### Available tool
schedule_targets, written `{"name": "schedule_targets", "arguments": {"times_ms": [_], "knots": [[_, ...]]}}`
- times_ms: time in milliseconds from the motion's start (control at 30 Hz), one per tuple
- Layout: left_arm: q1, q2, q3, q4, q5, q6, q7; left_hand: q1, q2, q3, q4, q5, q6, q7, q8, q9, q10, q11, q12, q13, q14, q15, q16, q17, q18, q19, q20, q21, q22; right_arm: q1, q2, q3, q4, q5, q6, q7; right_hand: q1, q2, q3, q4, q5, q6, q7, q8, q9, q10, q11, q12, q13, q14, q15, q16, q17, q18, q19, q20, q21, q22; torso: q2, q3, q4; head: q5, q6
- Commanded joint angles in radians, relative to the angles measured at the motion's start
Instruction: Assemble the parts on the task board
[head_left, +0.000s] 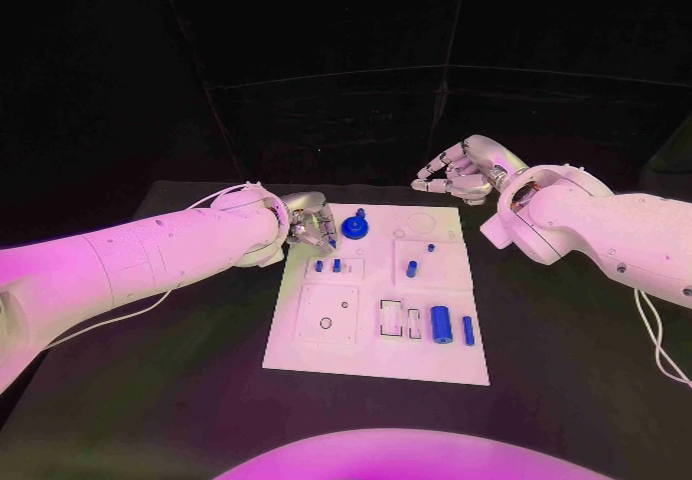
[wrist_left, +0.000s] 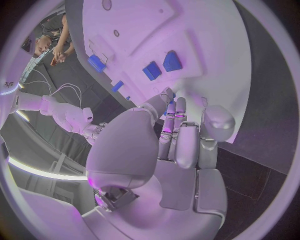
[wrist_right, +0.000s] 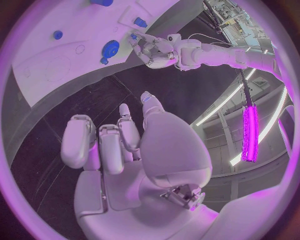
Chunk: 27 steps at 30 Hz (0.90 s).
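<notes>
the task board (head_left: 378, 345) lies flat on the black table (head_left: 577, 380) between the two arms. on its near part, toward the right arm's side, a thick blue cylinder (head_left: 441, 323) lies beside a thinner blue rod (head_left: 467, 330), with rectangular cut-outs just next to them. further in, a blue peg (head_left: 411, 268) stands near the middle of the board, and two small blue pegs (head_left: 327, 266) stand just in front of the left hand.

the left hand (head_left: 309, 227) sits at the far corner of the board on its own side, fingers bent down toward the plate. the left wrist view shows its fingertips (wrist_left: 167, 94) close together at the board's surface; whether they pinch a part i cannot tell. just beside this hand, toward the board's middle, lies a round blue gear (head_left: 358, 227), seen also from the right wrist (wrist_right: 110, 48).

the right hand (head_left: 459, 170) hovers beyond the board's far edge, off the plate and over bare table, well apart from every part. its fingers (wrist_right: 119, 145) are curled loosely with gaps between them and nothing in them.
</notes>
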Motion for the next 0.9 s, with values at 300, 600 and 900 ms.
{"name": "schedule_targets", "arguments": {"times_ms": [300, 600, 900], "knots": [[-0.001, 0.008, 0.000, -0.001, 0.005, 0.023, 0.000, -0.012, -0.001, 0.004, 0.001, -0.003, 0.008, 0.000, -0.007, -0.001, 0.006, 0.001, -0.005, -0.001, 0.015, -0.007, -0.005, -0.004, -0.015, 0.004, 0.002, -0.004, -0.003, 0.002, 0.001, 0.001, 0.000, 0.002, 0.002, 0.005, -0.002, 0.010, -0.006, -0.001, 0.006, -0.008, 0.001, 0.002, -0.001, -0.002, -0.001, 0.000, 0.001, 0.060, -0.006, -0.005, 0.039, -0.004, -0.007, 0.000, -0.006, 0.001, 0.000, 0.0002, 0.0000, -0.002, -0.004], [-0.001, 0.011, -0.001, -0.012, 0.005, 0.025, -0.001, -0.015, -0.005, 0.004, 0.001, -0.003, 0.006, 0.001, -0.012, -0.003, 0.006, 0.002, -0.010, -0.004, 0.014, -0.007, -0.005, -0.006, -0.015, 0.002, 0.003, -0.006, -0.004, 0.002, 0.001, 0.001, 0.000, 0.002, 0.003, 0.004, -0.002, 0.010, -0.006, -0.001, 0.006, -0.008, 0.001, 0.002, -0.001, -0.002, -0.001, 0.000, 0.001, 0.060, -0.006, -0.005, 0.039, -0.004, -0.007, 0.000, -0.006, 0.001, 0.000, 0.0006, -0.0002, -0.001, -0.004], [-0.002, 0.014, -0.002, -0.019, 0.005, 0.035, -0.012, -0.018, -0.020, 0.004, -0.006, -0.003, -0.016, 0.014, -0.036, -0.007, -0.003, 0.011, -0.026, -0.013, 0.012, 0.000, -0.006, -0.011, -0.015, -0.001, 0.007, -0.010, -0.006, 0.002, 0.000, 0.001, 0.001, 0.002, 0.003, 0.002, -0.002, 0.010, -0.008, 0.000, 0.007, -0.009, 0.001, 0.003, -0.002, -0.004, -0.001, -0.002, -0.002, 0.060, -0.006, -0.006, 0.038, -0.004, -0.008, 0.000, -0.007, -0.001, -0.001, -0.0002, -0.0003, -0.001, -0.005]]}}
